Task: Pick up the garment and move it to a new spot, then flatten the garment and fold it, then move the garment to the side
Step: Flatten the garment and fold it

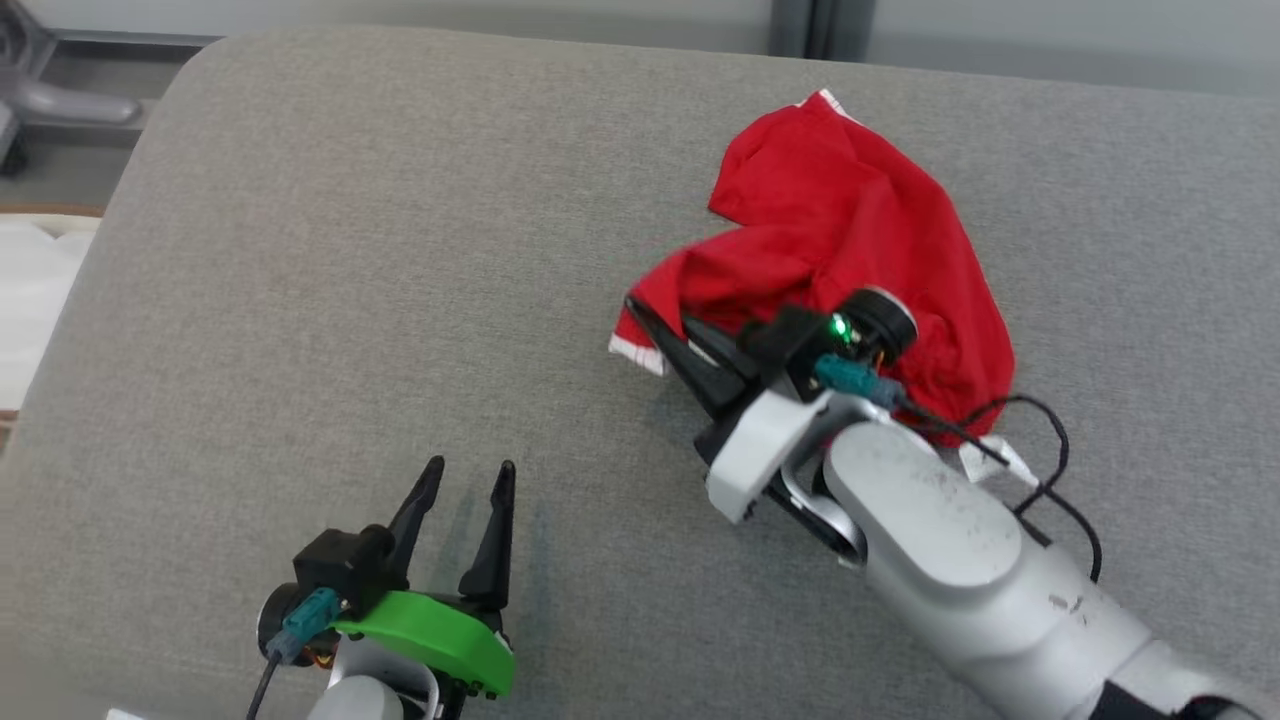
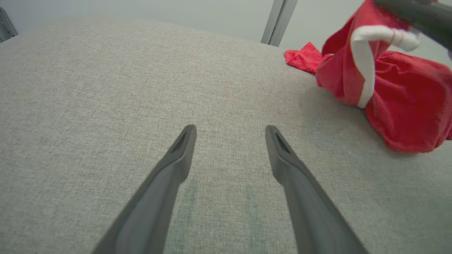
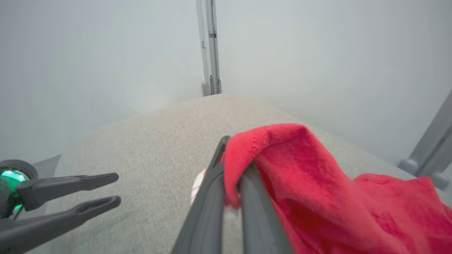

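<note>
Cloth in red, the garment [image 1: 850, 230], lies crumpled on the far right part of the grey cushion [image 1: 350, 250], with its white-trimmed edge [image 2: 363, 70] raised off the cushion. The right gripper [image 1: 640, 312] sits near the cushion's middle. Its fingers are pressed together on a fold of that edge, and red fabric drapes over their tips in the right wrist view. The left gripper [image 1: 470, 467] hovers over the cushion's near left part, fingers spread wide, well apart from the cloth.
</note>
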### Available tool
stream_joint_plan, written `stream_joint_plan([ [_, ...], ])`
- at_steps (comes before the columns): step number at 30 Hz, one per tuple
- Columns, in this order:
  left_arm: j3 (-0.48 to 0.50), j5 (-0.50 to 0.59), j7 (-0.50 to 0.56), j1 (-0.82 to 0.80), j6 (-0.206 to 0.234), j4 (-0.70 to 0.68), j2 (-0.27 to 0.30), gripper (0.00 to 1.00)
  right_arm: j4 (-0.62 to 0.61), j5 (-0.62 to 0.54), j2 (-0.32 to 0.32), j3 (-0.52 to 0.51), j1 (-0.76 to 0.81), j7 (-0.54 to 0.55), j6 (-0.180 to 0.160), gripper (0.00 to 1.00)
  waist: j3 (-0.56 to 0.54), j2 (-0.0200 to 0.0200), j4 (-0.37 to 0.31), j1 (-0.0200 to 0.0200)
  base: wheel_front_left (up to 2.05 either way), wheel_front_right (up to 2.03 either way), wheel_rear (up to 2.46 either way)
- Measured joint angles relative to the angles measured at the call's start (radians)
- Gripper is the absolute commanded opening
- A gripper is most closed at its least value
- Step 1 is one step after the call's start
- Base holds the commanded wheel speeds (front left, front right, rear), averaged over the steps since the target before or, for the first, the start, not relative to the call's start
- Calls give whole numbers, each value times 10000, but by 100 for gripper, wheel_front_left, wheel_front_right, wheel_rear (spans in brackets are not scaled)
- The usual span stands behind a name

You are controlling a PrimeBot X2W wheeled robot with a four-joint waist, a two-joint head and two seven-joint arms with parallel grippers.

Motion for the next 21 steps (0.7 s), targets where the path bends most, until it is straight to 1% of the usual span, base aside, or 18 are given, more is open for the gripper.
stream_joint_plan([
  [2,-282,-88,0,-129,0,107,-44,100,320,311,17,201,-887,0,0,0,13,0,305,0,0,0,0],
  [3,-384,-130,0,-163,0,182,-67,100,612,539,25,295,-1166,-2,0,25,15,0,437,0,0,0,0],
  [4,-493,-232,0,-171,0,293,-98,100,945,943,10,472,-1407,0,0,97,13,0,609,0,0,0,0],
  [5,-589,-286,2,-156,0,370,-111,100,1181,1300,-23,719,-1571,6,0,100,4,0,777,0,0,0,0],
  [6,-635,-303,0,-151,0,401,-121,100,1392,1636,-25,938,-1740,13,0,100,-11,0,945,0,0,0,0],
  [8,-623,-324,0,-92,0,441,-117,100,1333,2086,2,1009,-2027,12,0,100,-49,0,1209,0,0,0,0],
  [10,-510,-324,0,99,0,477,-102,100,1258,2199,13,995,-2201,10,0,100,-115,0,1411,0,0,0,0],
  [13,-236,-301,0,381,0,504,-50,100,1338,2056,23,775,-1823,12,0,100,-283,0,1514,0,0,0,0],
  [17,61,-150,0,528,0,408,-35,100,1392,1292,23,-339,-1120,12,0,100,-410,0,1302,0,0,0,0],
  [21,194,-42,0,514,0,278,-36,100,1421,86,10,-1791,-200,12,0,100,-504,0,823,0,0,0,0],
])
